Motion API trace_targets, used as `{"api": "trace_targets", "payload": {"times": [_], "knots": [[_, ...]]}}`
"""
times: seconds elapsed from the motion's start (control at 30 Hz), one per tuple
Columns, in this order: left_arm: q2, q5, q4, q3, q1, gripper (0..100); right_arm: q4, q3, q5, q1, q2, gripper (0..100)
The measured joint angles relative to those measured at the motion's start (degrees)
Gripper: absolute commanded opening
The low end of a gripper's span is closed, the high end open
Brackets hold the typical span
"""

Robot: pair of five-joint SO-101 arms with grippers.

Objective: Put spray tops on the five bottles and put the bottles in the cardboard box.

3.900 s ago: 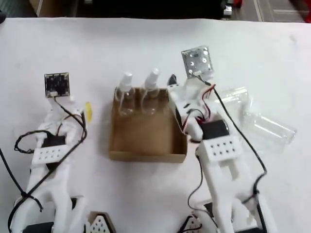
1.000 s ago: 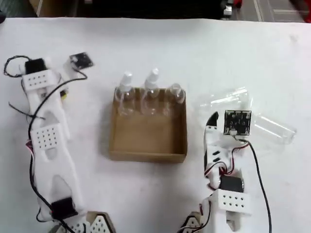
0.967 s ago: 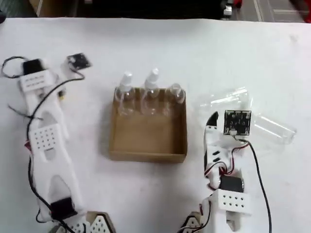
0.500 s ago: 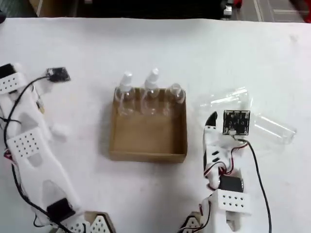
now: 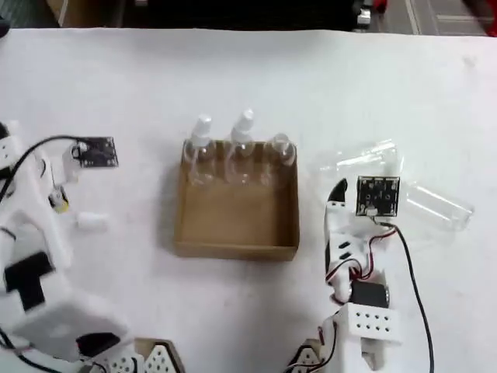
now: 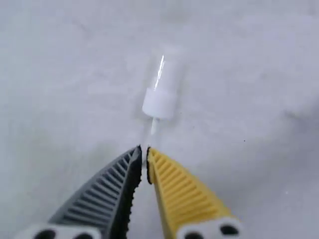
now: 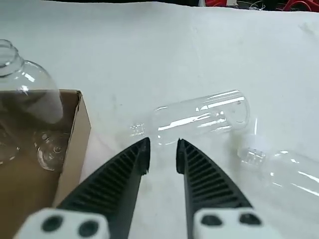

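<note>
Five bottles in all. Three stand along the far wall of the cardboard box (image 5: 233, 250) — a first topped bottle (image 5: 200, 159), a second topped bottle (image 5: 242, 155) and an open-necked bottle (image 5: 280, 155). Two lie on the white table (image 5: 233, 70) on the right arm's side: a nearer bottle (image 5: 359, 159) and an outer bottle (image 5: 436, 206). One loose spray top (image 5: 92, 221) lies by the left gripper (image 6: 144, 150), jaws pinched on its thin tube. The right gripper (image 7: 162, 149) is parted and empty, just beside the nearer bottle. Dark floor (image 5: 233, 12) lies past the table's far edge.
</note>
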Motion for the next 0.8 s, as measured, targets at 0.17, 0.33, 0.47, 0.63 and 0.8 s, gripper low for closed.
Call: {"api": "trace_targets", "payload": {"times": [0.17,0.33,0.47,0.63,0.8], "knots": [[-10.2,0.4,-0.5,8.3,0.4,21,0.0,0.0,0.0,0.0,0.0,7.3],[-12.1,0.4,-3.4,16.4,5.7,21,0.0,0.0,0.0,0.0,0.0,7.3],[-12.1,0.4,-7.8,20.4,9.6,21,0.0,0.0,0.0,0.0,0.0,7.4],[-12.1,0.7,-14.6,22.9,11.5,21,0.0,0.0,0.0,0.0,0.0,7.4],[-12.1,0.9,-16.7,23.4,11.4,21,0.0,0.0,0.0,0.0,0.0,7.4]]}}
